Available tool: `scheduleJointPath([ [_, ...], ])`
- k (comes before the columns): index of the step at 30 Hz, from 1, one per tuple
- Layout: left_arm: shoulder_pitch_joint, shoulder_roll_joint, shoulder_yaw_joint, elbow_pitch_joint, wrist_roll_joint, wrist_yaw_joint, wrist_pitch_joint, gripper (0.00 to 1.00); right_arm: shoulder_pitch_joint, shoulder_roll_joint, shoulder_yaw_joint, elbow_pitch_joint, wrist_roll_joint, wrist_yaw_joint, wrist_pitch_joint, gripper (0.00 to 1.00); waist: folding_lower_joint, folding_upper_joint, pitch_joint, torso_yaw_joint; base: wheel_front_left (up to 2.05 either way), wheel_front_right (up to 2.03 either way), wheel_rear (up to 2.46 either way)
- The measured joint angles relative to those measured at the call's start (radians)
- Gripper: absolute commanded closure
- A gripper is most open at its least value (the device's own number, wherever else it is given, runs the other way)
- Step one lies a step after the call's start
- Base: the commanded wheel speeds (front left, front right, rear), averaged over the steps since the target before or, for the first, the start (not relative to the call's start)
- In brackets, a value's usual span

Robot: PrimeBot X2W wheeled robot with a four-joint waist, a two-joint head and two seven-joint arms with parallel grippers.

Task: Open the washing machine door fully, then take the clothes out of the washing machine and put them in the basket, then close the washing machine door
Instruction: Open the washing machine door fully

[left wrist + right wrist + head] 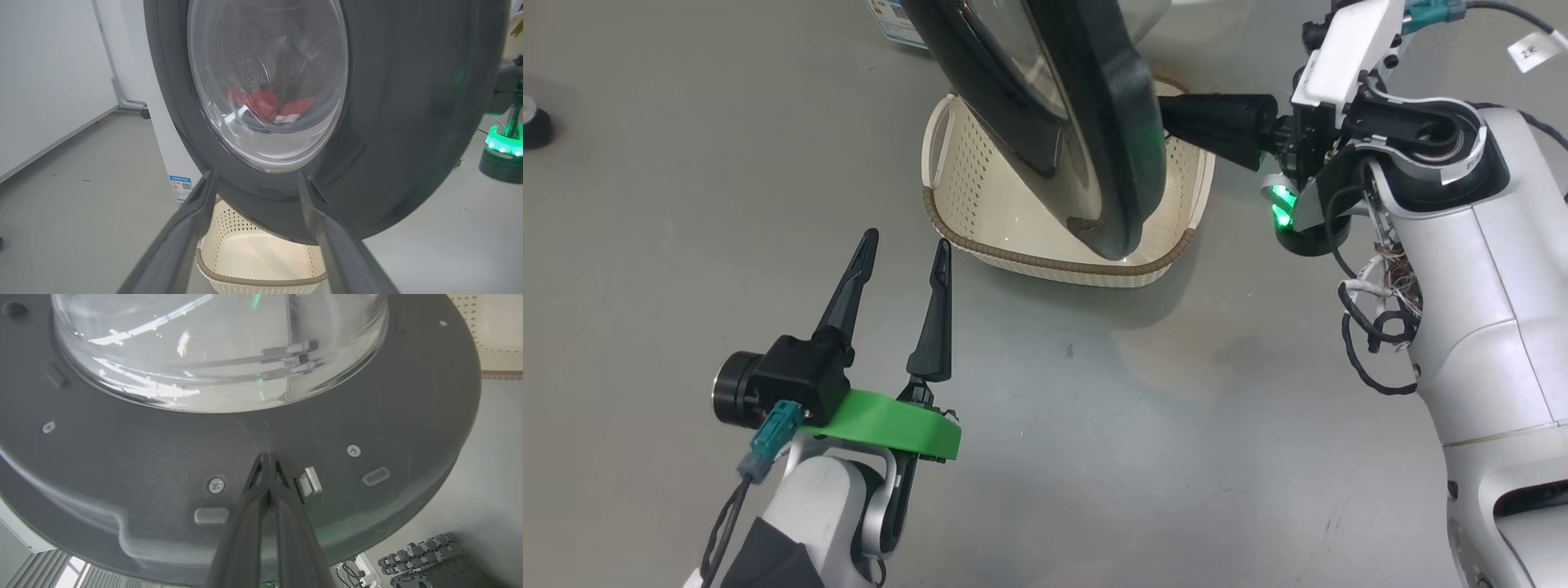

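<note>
Pushing stage, by my read: right gripper (1176, 118) has its jaws pressed together with nothing between them, tips set against the inner face of the washing machine door (1094, 122). The door lies dead ahead of those tips. More travel along the finger axis is what would swing it wider. Judgement: door partly open, not fully.

Left gripper (907, 238) is spread wide and empty, on the door's outer side and apart from it. The door stands between the two grippers, so right is the arm for this move.

Basket (1054, 265) sits just ahead of the left tips, directly under the door's lower rim. It looks empty.

View differences:
- Head view gives the door edge-on, so contact is hard to call there.
- Right wrist view shows that gripper's shut fingers (249, 522) ending on the dark rim below the glass bowl (212, 355), just beside a small metal latch (310, 484).
- Left wrist view shows the clothes (265, 102) through the glass, red, low in the drum of the washing machine (163, 134), beyond the door from that gripper.
</note>
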Motion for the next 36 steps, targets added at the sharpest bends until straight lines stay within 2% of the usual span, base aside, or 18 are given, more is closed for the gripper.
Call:
scheduleJointPath([
  [7,0.000,0.000,-0.016,0.001,0.000,0.000,0.000,0.00,0.037,0.002,0.076,-0.026,0.108,0.000,0.007,1.00,0.0000,0.0000,-0.008,0.008,0.00,0.00,0.00],
  [21,0.012,0.000,-0.017,0.006,0.000,0.000,0.000,0.00,0.079,0.001,0.194,-0.083,0.205,-0.001,-0.032,1.00,0.0000,0.0000,-0.021,0.015,0.00,0.00,0.00],
  [28,0.013,0.000,-0.002,0.010,0.005,0.000,0.000,0.00,0.081,0.002,0.212,-0.112,0.200,-0.001,-0.080,1.00,0.0000,0.0000,-0.027,0.006,0.00,0.00,0.00],
  [32,0.017,0.000,0.025,0.017,0.018,0.000,0.000,0.00,0.084,0.006,0.208,-0.121,0.146,0.004,-0.122,1.00,0.0000,0.0000,-0.040,-0.006,0.00,0.00,0.00],
  [36,0.019,0.000,0.048,0.029,0.028,0.000,0.000,0.00,0.106,-0.011,0.206,-0.128,0.078,0.051,-0.178,1.00,0.0000,0.0000,-0.059,-0.023,0.00,0.00,0.00],
])
